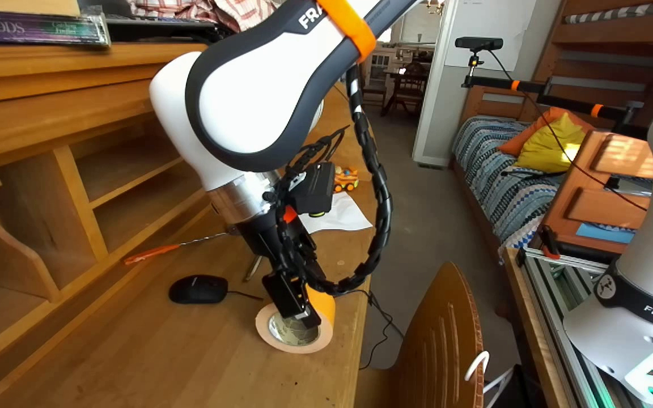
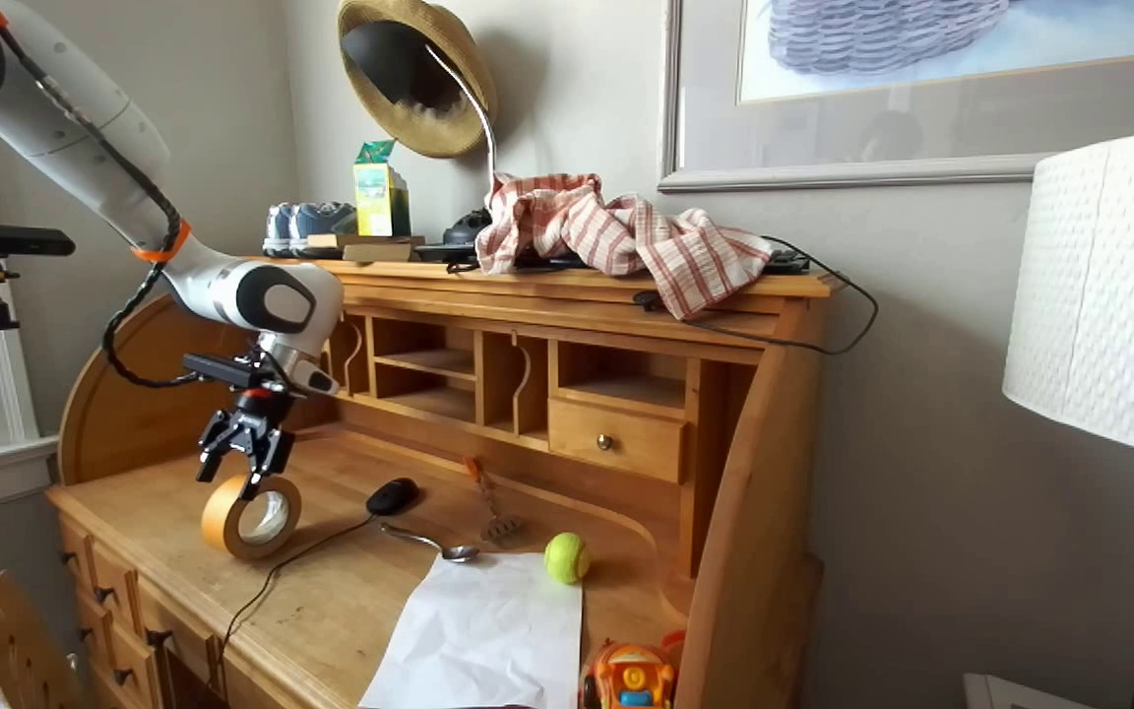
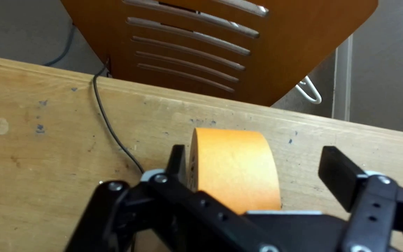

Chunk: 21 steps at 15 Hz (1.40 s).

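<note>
A roll of orange tape stands on its rim on the wooden desk, near the front edge. My gripper is open and straddles the roll from above. In the wrist view the left finger is close beside the roll's flat side; whether it touches I cannot tell. A clear gap separates the roll from the right finger. In an exterior view, the gripper points down at the top of the tape roll. Elsewhere a finger passes in front of the core of the tape roll. The roll's lower part is hidden in the wrist view.
A black mouse and its cable lie behind the roll. Farther along the desk are a spoon, an orange-handled utensil, paper, a tennis ball and a toy car. A chair stands against the front edge.
</note>
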Motion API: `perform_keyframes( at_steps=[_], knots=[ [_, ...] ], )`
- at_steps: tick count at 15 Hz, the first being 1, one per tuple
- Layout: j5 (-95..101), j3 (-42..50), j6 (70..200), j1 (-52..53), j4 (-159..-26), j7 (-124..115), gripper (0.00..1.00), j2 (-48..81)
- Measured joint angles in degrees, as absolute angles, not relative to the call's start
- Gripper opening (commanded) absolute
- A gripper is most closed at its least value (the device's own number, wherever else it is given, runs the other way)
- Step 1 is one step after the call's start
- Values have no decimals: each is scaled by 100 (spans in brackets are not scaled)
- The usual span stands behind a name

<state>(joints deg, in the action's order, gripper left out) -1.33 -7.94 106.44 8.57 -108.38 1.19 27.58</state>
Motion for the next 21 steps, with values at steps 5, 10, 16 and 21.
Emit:
perform_keyframes(
  at_steps=[5,10,16,21],
  knots=[
    [78,-775,10351,868,-10783,111,73,2749],
    [189,-769,10250,904,-10772,111,93,2749],
    [320,-769,9985,968,-10656,113,100,2749],
    [637,-763,10008,983,-10594,113,100,2764]
  ],
)
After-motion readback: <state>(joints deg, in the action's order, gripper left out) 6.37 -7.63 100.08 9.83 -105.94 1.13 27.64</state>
